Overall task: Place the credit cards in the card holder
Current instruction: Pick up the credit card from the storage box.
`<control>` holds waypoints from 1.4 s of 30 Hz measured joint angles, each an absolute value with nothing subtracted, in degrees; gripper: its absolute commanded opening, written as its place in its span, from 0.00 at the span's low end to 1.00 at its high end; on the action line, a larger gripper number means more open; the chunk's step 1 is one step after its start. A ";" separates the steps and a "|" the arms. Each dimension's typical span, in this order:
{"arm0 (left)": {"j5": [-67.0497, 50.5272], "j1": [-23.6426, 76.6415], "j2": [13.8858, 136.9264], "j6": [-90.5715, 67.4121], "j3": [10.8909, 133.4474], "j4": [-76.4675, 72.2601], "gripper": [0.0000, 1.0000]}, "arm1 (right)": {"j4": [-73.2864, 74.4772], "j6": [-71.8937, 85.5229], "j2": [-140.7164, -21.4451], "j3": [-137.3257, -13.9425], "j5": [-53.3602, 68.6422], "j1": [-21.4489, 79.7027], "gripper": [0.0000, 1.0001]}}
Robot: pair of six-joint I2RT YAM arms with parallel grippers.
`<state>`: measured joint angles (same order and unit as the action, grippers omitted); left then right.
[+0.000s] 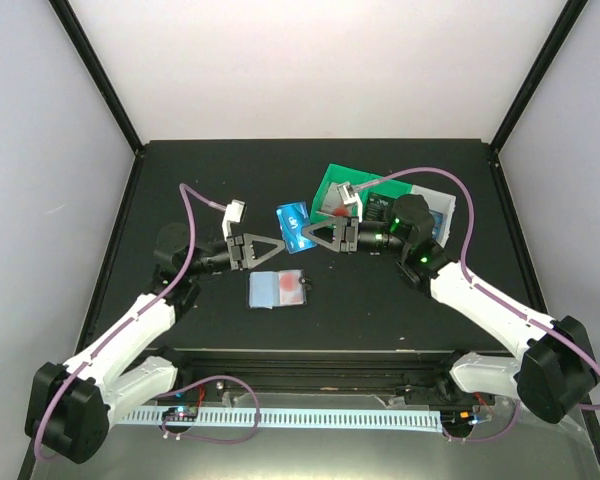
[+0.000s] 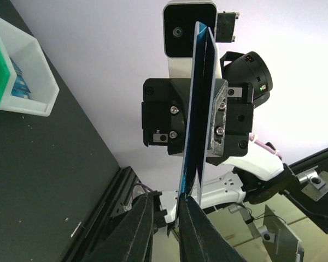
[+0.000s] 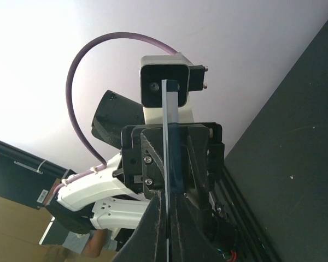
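— What are the fingers doing at this moment?

— The right gripper [image 1: 306,234] has its fingers [image 3: 152,237] closed flat on a blue card [image 1: 292,220], which is seen edge-on between them. The left gripper [image 1: 280,246] faces it from the left. Its fingers [image 2: 139,234] stand narrow, only a little apart, with the other end of the card between them. On one side I see a gap, so I think they do not press it.

— And where is this card?

— In the air over the middle of the table [image 1: 180,200], between the two grippers. From the left wrist its edge looks double, so I cannot tell if it is one card or two.

— How far is the job, in your opinion?

— It looks early to me. I see no card going into a card holder, and on this black table I cannot find the holder for sure. Just near of the grippers lies a pale blue thing [image 1: 280,289] with a red patch. A small dark tab [image 1: 305,291] touches its right side. It may be loose cards, or cards in the holder; I cannot tell which.

— Can you count the things?

— Two grippers, and one card in the air, or perhaps two. There is the one pale thing on the table. At the far right stand two bins, touching: one green bin [image 1: 330,180] and one white bin [image 1: 442,205]. There are some blue cards inside the white one, too hidden to count.
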<state>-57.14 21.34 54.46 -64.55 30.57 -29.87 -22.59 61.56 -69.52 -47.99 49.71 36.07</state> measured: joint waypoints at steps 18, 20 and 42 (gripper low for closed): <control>-62.00 20.84 59.02 -66.24 31.77 -33.06 0.28 | -24.05 62.46 -70.81 -47.97 50.87 36.03 0.01; -62.43 20.84 59.18 -66.39 31.79 -33.12 0.28 | -24.27 62.30 -71.24 -47.97 51.22 36.14 0.01; -63.09 19.84 55.77 -65.12 31.90 -28.64 0.01 | -23.59 57.93 -71.37 -46.48 52.51 36.03 0.01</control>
